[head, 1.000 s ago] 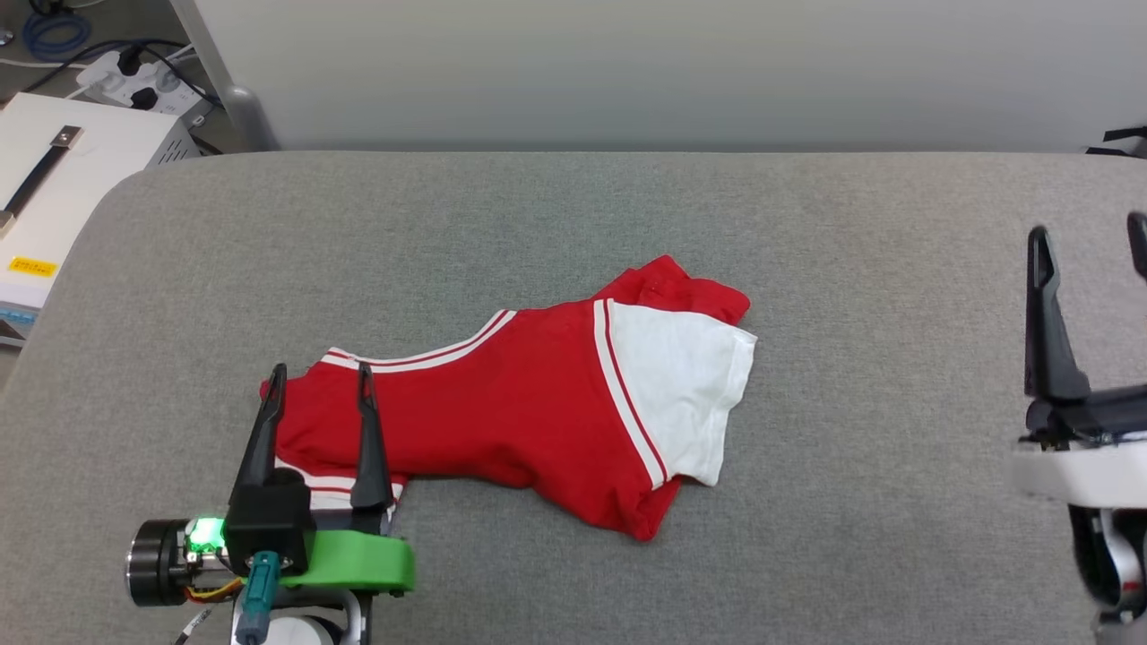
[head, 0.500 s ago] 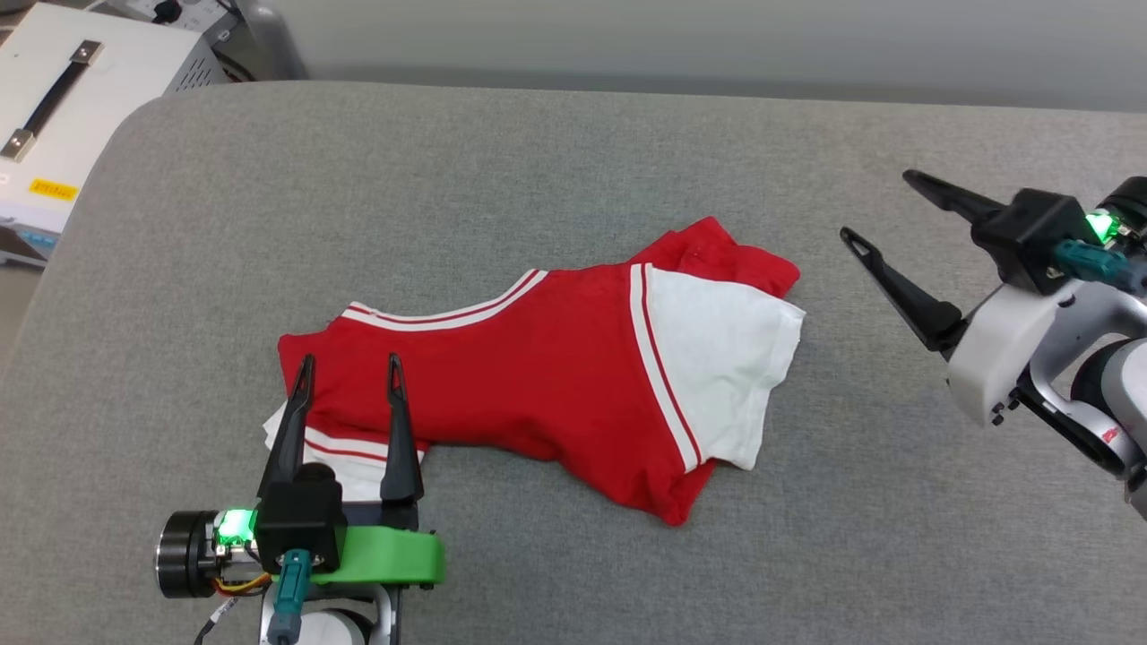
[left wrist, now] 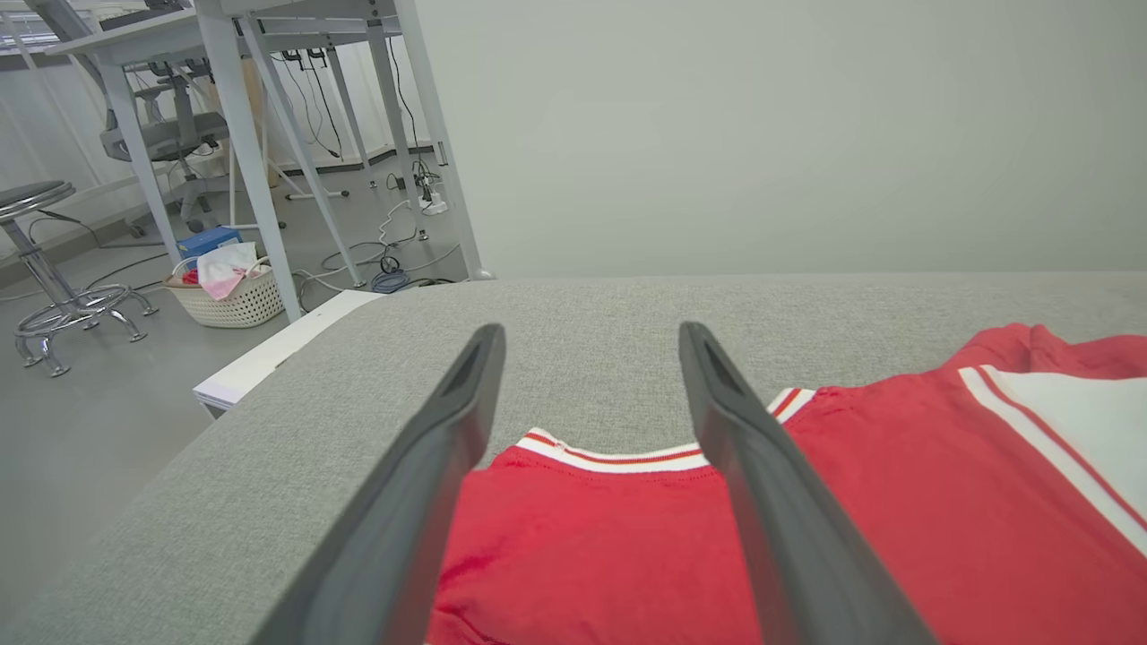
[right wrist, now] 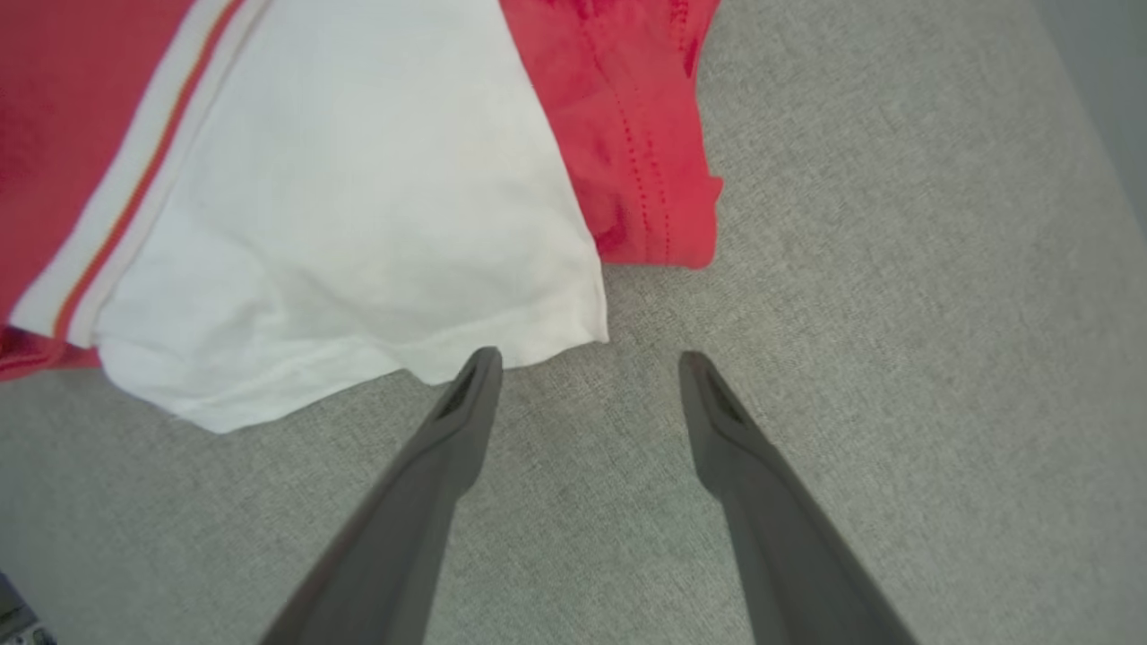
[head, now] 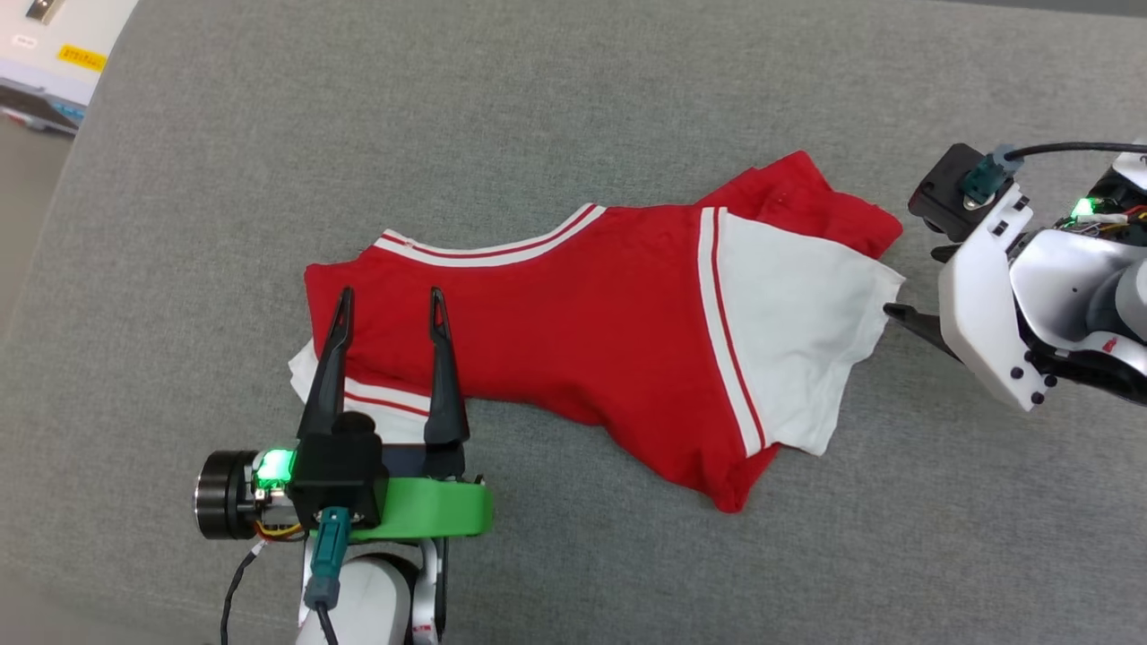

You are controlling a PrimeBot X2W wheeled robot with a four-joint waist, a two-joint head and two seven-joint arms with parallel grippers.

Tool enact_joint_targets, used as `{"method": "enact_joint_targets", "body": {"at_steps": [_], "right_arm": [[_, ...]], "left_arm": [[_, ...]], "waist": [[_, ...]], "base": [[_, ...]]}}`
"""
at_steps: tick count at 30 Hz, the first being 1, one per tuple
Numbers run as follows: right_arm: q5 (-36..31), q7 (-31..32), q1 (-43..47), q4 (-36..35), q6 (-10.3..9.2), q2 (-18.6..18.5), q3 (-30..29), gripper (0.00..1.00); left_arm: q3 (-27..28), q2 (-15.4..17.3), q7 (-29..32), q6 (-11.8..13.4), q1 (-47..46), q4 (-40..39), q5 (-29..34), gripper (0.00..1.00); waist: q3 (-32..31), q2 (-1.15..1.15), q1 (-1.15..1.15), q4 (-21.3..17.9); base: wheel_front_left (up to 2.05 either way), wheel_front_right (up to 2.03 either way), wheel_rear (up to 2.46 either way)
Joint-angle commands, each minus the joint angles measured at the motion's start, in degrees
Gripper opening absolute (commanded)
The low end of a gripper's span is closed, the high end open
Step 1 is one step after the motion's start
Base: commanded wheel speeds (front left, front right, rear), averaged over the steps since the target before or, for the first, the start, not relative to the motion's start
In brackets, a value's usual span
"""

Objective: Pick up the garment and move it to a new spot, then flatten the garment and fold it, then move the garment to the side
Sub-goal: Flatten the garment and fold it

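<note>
From where I stand, the left gripper [head: 391,296] hangs at about 8 o'clock on the gray padded table [head: 573,107]. Its two dark fingers are spread wide and hold nothing, tips above red cloth just short of the striped trim [left wrist: 618,457]. The garment [head: 582,331] lies rumpled mid-table, with a white sleeve [head: 789,340] on its 3 o'clock side. There the right gripper [right wrist: 591,358] is likewise spread and empty, one fingertip just beside the sleeve's hem.

The garment [head: 582,349] lies crumpled on the grey surface [head: 573,107] (left tool [head: 391,294] spread over one end).
</note>
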Motion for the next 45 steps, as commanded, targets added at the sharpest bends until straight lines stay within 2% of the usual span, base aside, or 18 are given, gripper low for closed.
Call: {"method": "enact_joint_targets", "body": {"at_steps": [1,6,12,13,15,22,26,30,36,45], "right_arm": [[0.5,0.2,-1.5,1.0,-0.04,0.7,0.8,1.0],[1.3,1.2,-3.3,5.2,-0.04,2.1,5.2,1.0],[0.3,2.6,-1.9,6.9,-0.04,2.3,8.4,1.0],[0.1,2.4,-1.7,6.8,-0.04,2.3,8.5,0.91],[0.1,1.0,-1.5,6.5,-0.04,2.5,8.7,0.02],[0.3,-6.9,-2.9,4.9,-0.04,3.3,8.9,0.0],[1.5,-12.1,-2.9,3.5,-0.04,2.4,8.9,0.0],[3.4,-17.2,-1.6,1.6,-0.04,-0.1,8.6,0.0],[7.5,-24.4,3.8,-0.1,-0.04,-5.5,4.4,0.0],[13.6,-30.8,16.6,4.7,-0.04,-11.6,-3.4,0.0]], "left_arm": [[-0.4,-0.3,0.1,0.6,-1.2,-0.1,-0.5,1.0],[-1.8,-0.4,0.1,1.6,-2.8,0.2,-1.2,1.0],[-2.6,-0.4,0.1,2.6,-3.5,0.5,-2.1,1.0],[-2.6,-0.4,0.1,2.7,-3.5,0.6,-2.2,1.0],[-2.4,-0.4,0.1,2.8,-3.4,0.7,-2.2,1.0],[-1.4,-0.4,0.1,2.2,-3.0,1.7,-1.5,1.0],[-0.6,-0.3,0.1,1.3,-1.7,2.4,-1.1,1.0],[0.6,0.1,0.1,0.7,0.3,3.1,-1.0,1.0],[2.6,0.6,0.1,0.0,3.9,3.3,-1.2,1.0],[4.6,0.6,0.1,-1.4,7.1,3.8,-1.3,1.0]], "waist": [[3.4,0.0,-0.01,2.7],[5.7,0.0,-0.01,4.3],[6.2,0.0,-0.01,4.8],[6.1,0.0,-0.01,4.7],[5.8,0.0,-0.01,4.3],[2.5,0.0,-0.01,1.5],[-0.8,0.0,-0.01,-0.4],[-4.3,0.0,-0.01,-2.2],[-8.4,0.0,-0.01,-5.1],[-11.4,0.0,-0.01,-8.5]], "base": [[0.0,0.0,0.0],[0.0,0.0,0.0],[0.0,0.0,0.0],[0.0,0.0,0.0],[0.0,0.0,0.0],[0.0,0.0,0.0],[0.0,0.0,0.0],[0.0,0.0,0.0],[0.0,0.0,0.0],[0.0,0.0,0.0]]}}
